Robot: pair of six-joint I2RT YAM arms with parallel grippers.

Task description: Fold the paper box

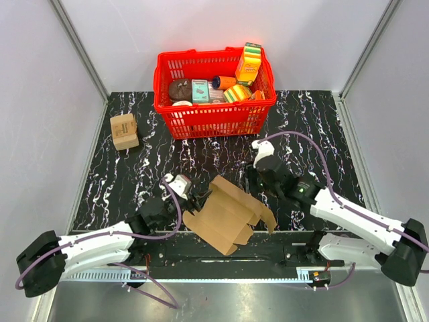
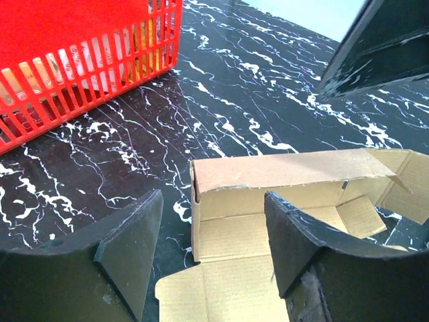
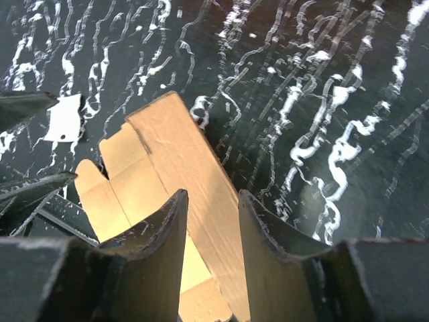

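Flanking the left end of the half-folded plain brown cardboard paper box (image 1: 224,213), the left arm's black fingers (image 2: 131,251) stand spread, released. That box lies lower middle of the top view on the black white-veined desk (image 1: 134,178). Above its right edge, the right arm's fingers (image 3: 164,248) are parted, released.

Paper box (image 1: 224,215) lies between left hand (image 1: 199,199) and right hand (image 1: 257,177).

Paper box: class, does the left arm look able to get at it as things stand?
Likely yes: the left tool hangs open right at the paper box, its raised corner between the fingers, nothing blocking.
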